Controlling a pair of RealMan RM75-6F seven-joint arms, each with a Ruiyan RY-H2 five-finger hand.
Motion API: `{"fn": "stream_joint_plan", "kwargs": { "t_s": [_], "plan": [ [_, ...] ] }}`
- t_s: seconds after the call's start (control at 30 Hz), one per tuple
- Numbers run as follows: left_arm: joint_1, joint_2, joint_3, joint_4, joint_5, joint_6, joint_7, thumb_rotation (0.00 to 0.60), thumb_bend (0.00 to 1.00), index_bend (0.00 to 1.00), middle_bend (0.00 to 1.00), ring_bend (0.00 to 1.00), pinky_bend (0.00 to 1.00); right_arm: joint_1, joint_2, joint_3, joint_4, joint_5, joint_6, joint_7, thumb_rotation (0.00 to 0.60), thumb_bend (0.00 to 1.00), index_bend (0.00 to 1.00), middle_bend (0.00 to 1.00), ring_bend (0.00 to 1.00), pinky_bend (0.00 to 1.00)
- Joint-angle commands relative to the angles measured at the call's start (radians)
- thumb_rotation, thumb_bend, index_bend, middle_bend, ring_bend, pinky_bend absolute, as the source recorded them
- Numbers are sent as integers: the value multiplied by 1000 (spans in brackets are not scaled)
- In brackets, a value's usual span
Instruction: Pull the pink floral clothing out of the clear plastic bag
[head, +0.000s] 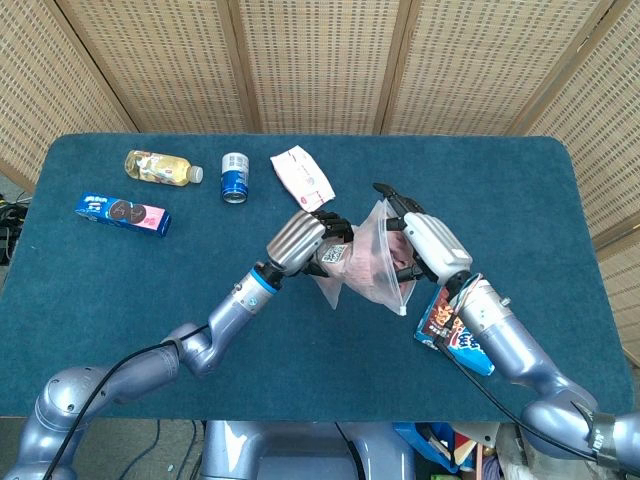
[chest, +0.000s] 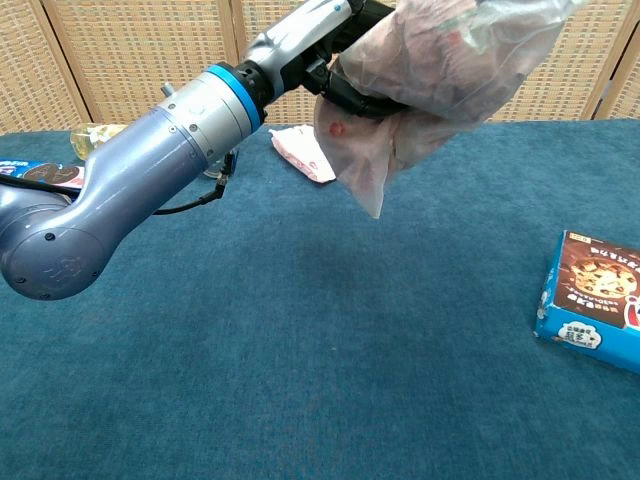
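The clear plastic bag (head: 362, 268) hangs above the middle of the blue table, and my left hand (head: 298, 240) grips its closed end. The pink floral clothing (head: 396, 256) is bunched inside it. My right hand (head: 428, 245) is at the bag's open mouth, its fingers (head: 390, 197) spread apart over the rim and the cloth. I cannot see them holding anything. In the chest view the bag (chest: 440, 70) fills the top centre, the left hand (chest: 335, 45) holds it, and the right hand is hidden.
A blue cookie box (head: 455, 328) lies under my right forearm, at the right edge of the chest view (chest: 595, 300). At the back left are a bottle (head: 160, 167), a can (head: 235, 177), a white packet (head: 302, 173) and a blue snack box (head: 122, 212).
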Motion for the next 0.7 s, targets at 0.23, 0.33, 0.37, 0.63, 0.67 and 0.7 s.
{"fn": "stream_joint_plan", "kwargs": {
  "t_s": [0.23, 0.33, 0.37, 0.63, 0.67, 0.7],
  "plan": [
    [2, 9, 4, -8, -1, 0, 3, 600, 353, 598, 507, 454, 531, -9, -10, -5, -8, -15, 22, -16, 600, 599, 750, 0, 0, 0],
    [4, 12, 10, -8, -1, -5, 11, 600, 353, 454, 323, 317, 473, -13, -8, -2, -14, -20, 26, -12, 600, 605, 756, 0, 0, 0],
    [4, 15, 12, -10, -1, -8, 11, 600, 353, 367, 244, 246, 419, -15, -7, -1, -15, -23, 27, -9, 600, 608, 757, 0, 0, 0],
    [21, 34, 24, -23, -8, -18, 32, 600, 352, 77, 6, 30, 205, -43, 4, 8, -26, -63, 39, 29, 600, 614, 761, 0, 0, 0],
    [24, 38, 25, -25, -9, -19, 31, 600, 352, 66, 1, 22, 198, -48, 6, 9, -27, -72, 39, 36, 600, 613, 762, 0, 0, 0],
    [28, 43, 28, -29, -10, -20, 29, 600, 352, 56, 0, 16, 188, -54, 9, 9, -27, -84, 37, 46, 600, 614, 763, 0, 0, 0]
  ]
}}
